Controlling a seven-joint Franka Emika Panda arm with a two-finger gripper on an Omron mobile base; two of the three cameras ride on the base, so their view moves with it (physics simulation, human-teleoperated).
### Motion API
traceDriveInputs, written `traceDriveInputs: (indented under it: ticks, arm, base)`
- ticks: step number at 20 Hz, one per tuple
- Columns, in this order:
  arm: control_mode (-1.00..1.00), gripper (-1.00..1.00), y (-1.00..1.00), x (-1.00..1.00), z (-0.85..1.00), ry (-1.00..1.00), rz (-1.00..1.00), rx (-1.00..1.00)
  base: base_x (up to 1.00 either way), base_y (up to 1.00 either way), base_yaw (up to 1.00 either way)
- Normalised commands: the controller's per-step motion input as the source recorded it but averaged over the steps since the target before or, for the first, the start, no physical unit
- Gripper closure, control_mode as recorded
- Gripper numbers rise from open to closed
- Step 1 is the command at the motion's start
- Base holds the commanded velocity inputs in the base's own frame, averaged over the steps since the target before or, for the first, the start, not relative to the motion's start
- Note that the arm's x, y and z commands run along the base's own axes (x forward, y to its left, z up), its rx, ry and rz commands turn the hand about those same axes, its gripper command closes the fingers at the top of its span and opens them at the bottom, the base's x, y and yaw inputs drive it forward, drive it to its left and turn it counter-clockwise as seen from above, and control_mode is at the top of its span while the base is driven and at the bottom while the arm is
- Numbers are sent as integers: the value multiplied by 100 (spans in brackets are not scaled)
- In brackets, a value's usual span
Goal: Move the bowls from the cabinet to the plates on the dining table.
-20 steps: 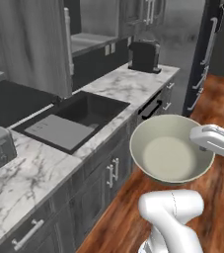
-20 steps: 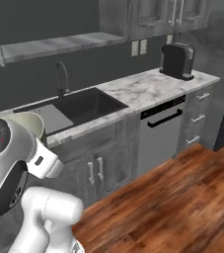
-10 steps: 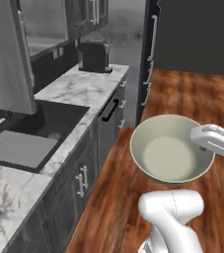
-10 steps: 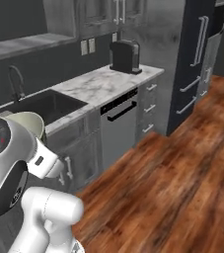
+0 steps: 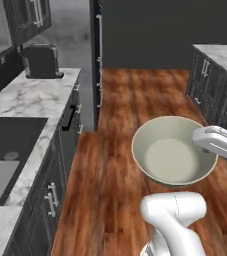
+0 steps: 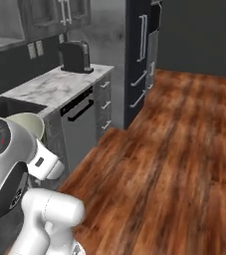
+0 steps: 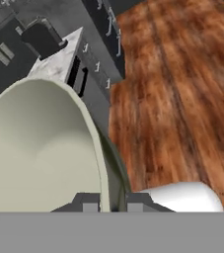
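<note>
Left base view: bowl (image 5: pixel 174 159), cream-green, held level above the wood floor (image 5: pixel 130 115), mouth up. Gripper (image 5: pixel 211 141) reaches in from the right, jaws clenched on the bowl's rim. Hand view: rim sits between the two fingertips (image 7: pixel 87 202). Marble bench (image 5: pixel 27 102) with coffee machine lies left.

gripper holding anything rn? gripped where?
Yes: the gripper is shut on a bowl, pinching its rim with one fingertip inside the wall and one outside. The bowl rides upright above the wood floor.
</note>
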Motion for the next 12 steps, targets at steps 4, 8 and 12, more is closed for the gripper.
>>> traceDriveInputs:
  ticks: [4,8,12]
  arm:
    - [100,100,0,0,0,0,0,0]
    - [100,100,0,0,0,0,0,0]
    - [100,100,0,0,0,0,0,0]
  base:
    - [0,-5,-46]
    - [0,-5,-46]
    - [0,-5,-45]
